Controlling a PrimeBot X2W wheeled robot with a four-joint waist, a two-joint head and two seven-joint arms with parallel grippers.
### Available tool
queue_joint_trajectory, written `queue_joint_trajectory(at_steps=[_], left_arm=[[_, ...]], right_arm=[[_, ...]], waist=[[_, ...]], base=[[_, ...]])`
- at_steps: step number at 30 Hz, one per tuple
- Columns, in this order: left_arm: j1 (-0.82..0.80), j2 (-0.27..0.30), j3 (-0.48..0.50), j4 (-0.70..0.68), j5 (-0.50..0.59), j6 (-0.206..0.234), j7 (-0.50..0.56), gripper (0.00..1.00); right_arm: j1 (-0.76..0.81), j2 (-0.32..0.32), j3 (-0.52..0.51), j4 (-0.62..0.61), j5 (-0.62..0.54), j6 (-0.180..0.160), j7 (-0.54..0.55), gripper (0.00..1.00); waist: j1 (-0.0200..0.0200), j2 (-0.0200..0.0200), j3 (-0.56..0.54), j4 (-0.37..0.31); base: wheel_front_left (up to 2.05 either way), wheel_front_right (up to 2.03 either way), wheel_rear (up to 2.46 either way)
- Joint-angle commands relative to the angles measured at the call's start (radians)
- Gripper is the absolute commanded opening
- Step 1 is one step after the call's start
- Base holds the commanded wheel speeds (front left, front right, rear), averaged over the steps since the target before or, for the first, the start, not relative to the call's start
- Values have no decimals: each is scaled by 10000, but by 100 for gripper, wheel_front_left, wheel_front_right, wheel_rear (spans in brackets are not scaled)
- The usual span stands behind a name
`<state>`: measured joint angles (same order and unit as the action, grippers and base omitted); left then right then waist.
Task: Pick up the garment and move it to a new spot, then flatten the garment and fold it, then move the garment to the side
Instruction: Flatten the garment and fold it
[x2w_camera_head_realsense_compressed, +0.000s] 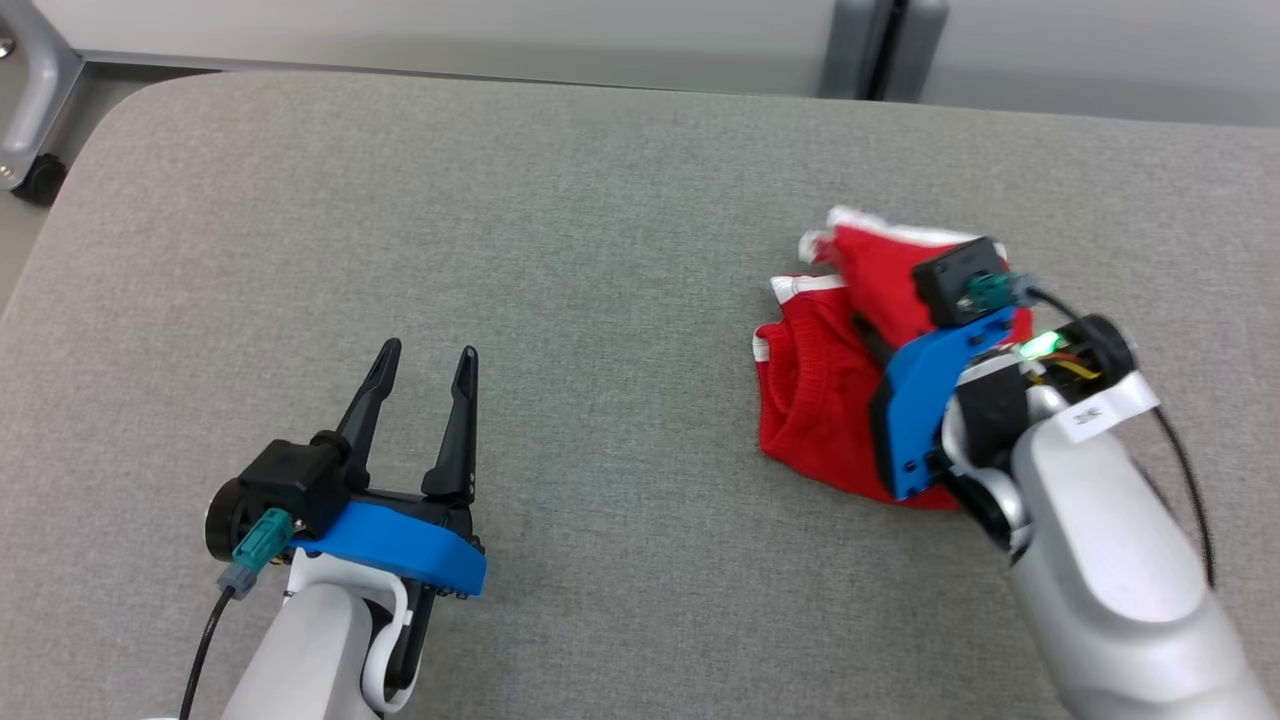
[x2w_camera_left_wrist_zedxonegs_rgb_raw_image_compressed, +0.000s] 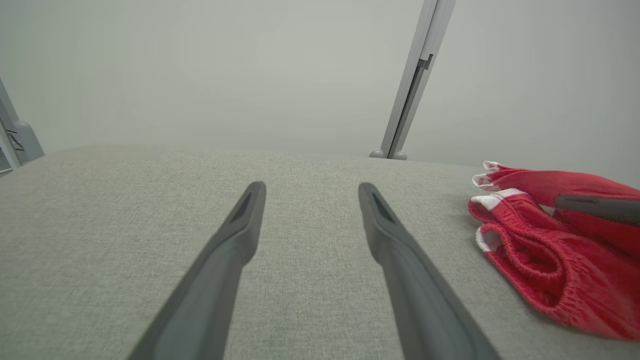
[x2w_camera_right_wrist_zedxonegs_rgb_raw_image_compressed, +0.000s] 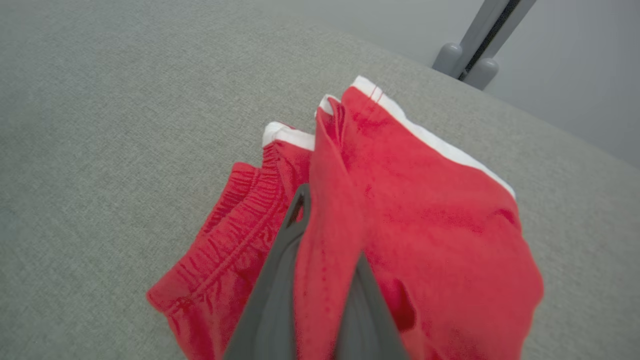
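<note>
Grey fabric-topped desk (x2w_camera_head_realsense_compressed: 600, 200) stretching right across the head view, rounded at the far left corner. On its right side, the red garment (x2w_camera_head_realsense_compressed: 820, 400): shorts by the look of it, partly folded into a loose bundle, gathered waistband (x2w_camera_right_wrist_zedxonegs_rgb_raw_image_compressed: 235, 240) facing left, white trim (x2w_camera_right_wrist_zedxonegs_rgb_raw_image_compressed: 430, 137) along the far edges. Lying on the desk for the most part, with one ridge of cloth drawn up above the rest. Right pincer (x2w_camera_right_wrist_zedxonegs_rgb_raw_image_compressed: 324, 225) down on top of the bundle, clenched tight on that ridge of red cloth, one dark finger (x2w_camera_right_wrist_zedxonegs_rgb_raw_image_compressed: 285, 250) plain to see on the waistband side, the other half buried under the fold. Left pincer (x2w_camera_head_realsense_compressed: 429, 350) well apart on the desk's left, released and spread wide, grasping nothing, pointing away over the grey fabric. Reads as the folding step: grip made, a layer of cloth being carried over. Partly folded already, in rumpled, overlapping layers. Left to do, on this showing: the rest of the fold, the final shift aside.
</note>
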<state>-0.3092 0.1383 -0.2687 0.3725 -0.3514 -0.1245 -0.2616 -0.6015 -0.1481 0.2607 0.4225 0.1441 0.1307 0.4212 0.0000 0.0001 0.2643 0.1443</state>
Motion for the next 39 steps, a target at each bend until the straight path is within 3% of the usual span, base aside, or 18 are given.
queue_joint_trajectory(at_steps=[1, 4, 5, 6, 7, 11, 15, 22, 27, 28, 30, 31, 39], left_arm=[[-125, -2, 24, -20, -36, -73, -44, 100], [-175, -14, -31, -2, -85, -67, -44, 100], [-184, -15, -46, 5, -84, -69, -44, 100], [-181, -7, -48, 9, -90, -70, -44, 100], [-172, 4, -46, 12, -101, -70, -44, 100], [-46, 46, 2, 58, -143, -71, -44, 100], [189, 61, 84, 72, -162, -41, -44, 100], [417, 64, 24, 95, -151, -34, -44, 100], [368, 120, -51, 85, -192, -36, -44, 100], [354, 146, -48, 73, -180, -36, -44, 100], [322, 181, -47, 48, -193, -33, -44, 100], [299, 196, -53, 39, -202, -33, -44, 100], [121, 257, -84, 42, -283, -17, -41, 100]], right_arm=[[115, 79, 57, 50, 48, 2, -10, 0], [86, 329, 332, 372, 126, 2, 11, 0], [102, 404, 403, 446, 231, 2, -29, 6], [144, 508, 464, 494, 453, 2, -79, 40], [168, 619, 483, 474, 745, 3, -183, 100], [138, 760, 586, -42, 1912, 3, -626, 100], [224, 286, 277, -930, 2116, 2, -1172, 100], [1333, -577, -1700, -1708, 1074, 3, -1521, 100], [2087, -546, -2407, -1319, 183, 3, -1856, 100], [2160, -495, -2393, -1183, -39, 3, -2004, 84], [2207, -307, -2229, -814, -439, 3, -2331, 9], [2192, -168, -2083, -581, -602, 3, -2440, 0], [1391, 749, -296, 1288, -667, 2, -2961, 0]], waist=[[0, -1, 44, 61], [0, -1, 75, 179], [0, -1, 72, 216], [0, -1, 64, 237], [0, -1, 52, 252], [0, -1, -80, 235], [0, -1, -320, 108], [0, -1, -707, -71], [0, -1, -731, -127], [0, -1, -712, -147], [0, -1, -668, -176], [0, -1, -644, -186], [0, -1, -484, -243]], base=[[0, 0, 0], [0, 0, 0], [0, 0, 0], [0, 0, 0], [0, 0, 0], [0, 0, 0], [0, 0, 0], [0, 0, 0], [0, 0, 0], [0, 0, 0], [0, 0, 0], [0, 0, 0], [0, 0, 0]])
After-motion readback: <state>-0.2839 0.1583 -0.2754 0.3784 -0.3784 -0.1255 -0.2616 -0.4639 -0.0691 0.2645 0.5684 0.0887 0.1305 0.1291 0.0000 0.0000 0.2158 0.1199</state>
